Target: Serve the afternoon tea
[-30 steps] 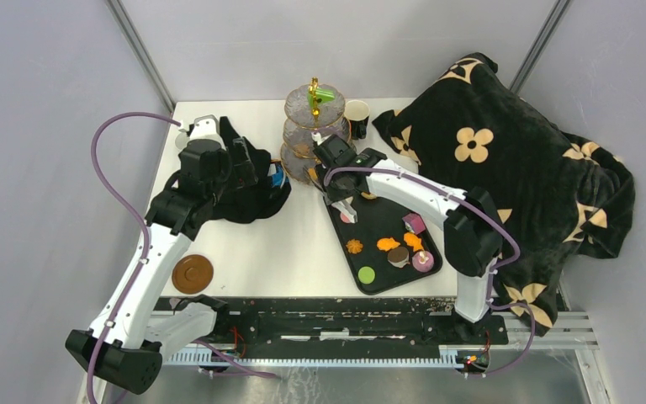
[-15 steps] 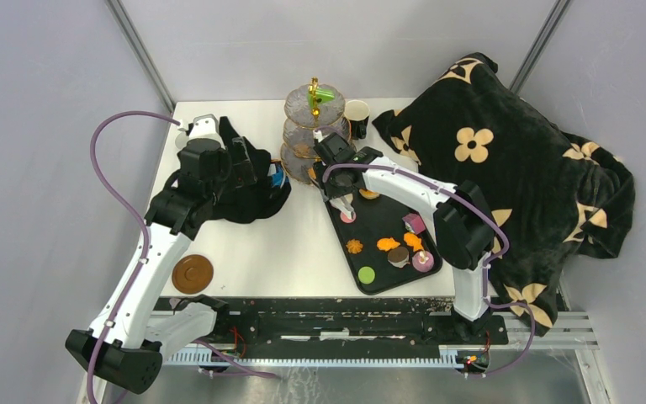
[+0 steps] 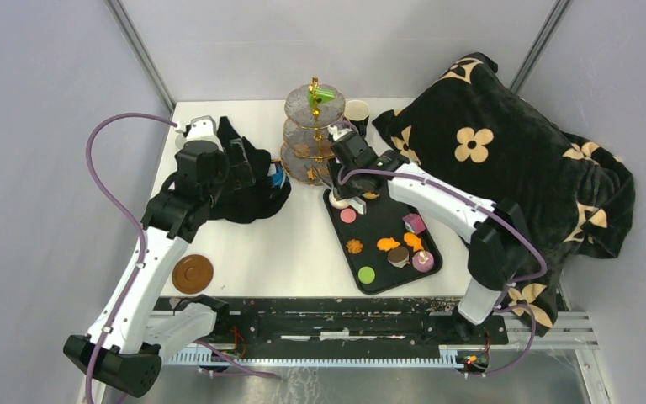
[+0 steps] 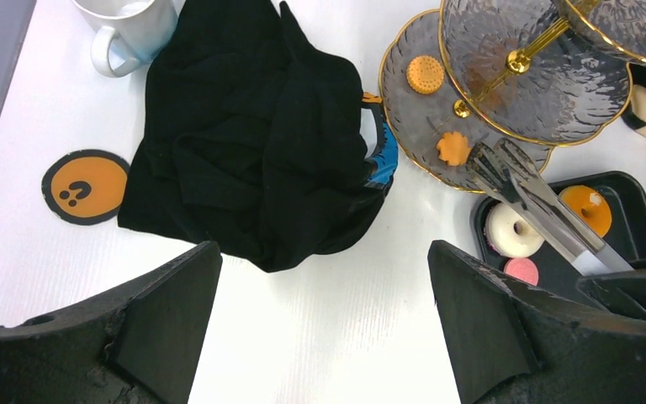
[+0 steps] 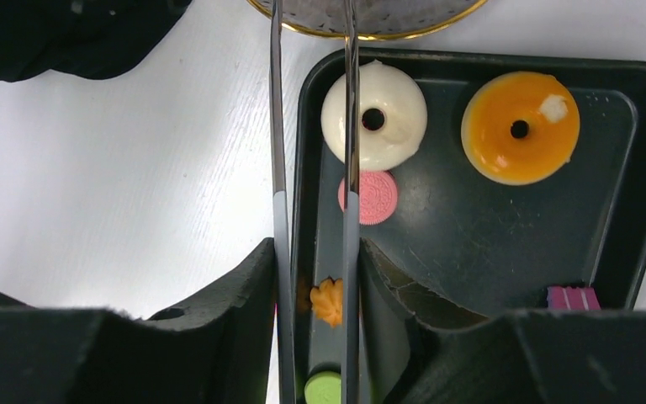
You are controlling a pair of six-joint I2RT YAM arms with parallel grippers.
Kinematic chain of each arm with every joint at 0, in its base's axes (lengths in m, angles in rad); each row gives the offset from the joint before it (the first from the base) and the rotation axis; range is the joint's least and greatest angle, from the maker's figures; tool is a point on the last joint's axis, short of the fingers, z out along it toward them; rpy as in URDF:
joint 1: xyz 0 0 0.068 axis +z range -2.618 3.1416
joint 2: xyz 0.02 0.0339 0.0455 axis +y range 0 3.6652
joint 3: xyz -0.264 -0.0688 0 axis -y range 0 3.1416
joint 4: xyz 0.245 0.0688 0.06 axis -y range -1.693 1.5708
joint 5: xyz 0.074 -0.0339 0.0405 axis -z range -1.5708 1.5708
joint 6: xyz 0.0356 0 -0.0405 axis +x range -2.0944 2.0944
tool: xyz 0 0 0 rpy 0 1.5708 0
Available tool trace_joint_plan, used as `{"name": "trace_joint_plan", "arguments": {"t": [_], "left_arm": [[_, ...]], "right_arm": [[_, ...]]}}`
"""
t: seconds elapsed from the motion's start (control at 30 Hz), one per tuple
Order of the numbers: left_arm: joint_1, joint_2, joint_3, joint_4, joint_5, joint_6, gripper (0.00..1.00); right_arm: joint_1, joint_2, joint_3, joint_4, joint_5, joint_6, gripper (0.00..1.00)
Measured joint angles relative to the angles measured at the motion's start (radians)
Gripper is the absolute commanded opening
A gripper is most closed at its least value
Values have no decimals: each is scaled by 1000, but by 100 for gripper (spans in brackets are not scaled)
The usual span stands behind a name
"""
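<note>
My right gripper [image 5: 315, 252] is shut on metal tongs [image 5: 349, 101] over the far-left corner of the black tray [image 5: 631, 177]. The tong arms pass over the white donut [image 5: 395, 126] and the pink disc [image 5: 374, 198], and their tips run out of frame at the stand's bottom tier. An orange donut [image 5: 519, 128], a purple cube [image 3: 414, 222], orange cookies [image 3: 388, 244] and a green disc [image 3: 367, 274] lie on the tray. Two orange cookies [image 4: 426, 73] sit on the bottom tier of the stand [image 3: 311, 135]. My left gripper [image 4: 321, 252] is open and empty above the table, beside a black cloth [image 4: 252, 143].
A white mug [image 4: 130, 25] and an orange coaster [image 4: 86, 185] sit left of the cloth. A dark cup [image 3: 356, 114] stands behind the stand. A brown coaster [image 3: 193, 273] lies at the near left. The black flowered blanket [image 3: 505, 160] covers the right side.
My right gripper has moved up slightly with the tongs; the pink disc now lies alone on the tray. The left arm has barely moved.
</note>
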Motion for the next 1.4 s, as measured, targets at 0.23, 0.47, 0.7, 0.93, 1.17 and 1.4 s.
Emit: {"name": "trace_joint_plan", "arguments": {"t": [0.23, 0.47, 0.7, 0.93, 1.17, 1.4], "left_arm": [[0, -27, 2, -18, 1, 0, 100], [0, -31, 12, -22, 8, 0, 100], [0, -17, 16, -15, 20, 0, 100], [0, 9, 18, -3, 53, 0, 100], [0, 10, 18, 11, 64, -1, 100], [0, 10, 18, 12, 79, 0, 100]], "right_arm": [[0, -154, -137, -7, 0, 16, 26], [1, -412, -302, -119, 38, 23, 11], [1, -626, -330, -379, 54, 22, 1], [1, -786, -407, -620, 13, 48, 1], [1, -788, -423, -697, -57, 60, 1], [1, -742, -451, -627, -52, 76, 1]]}}
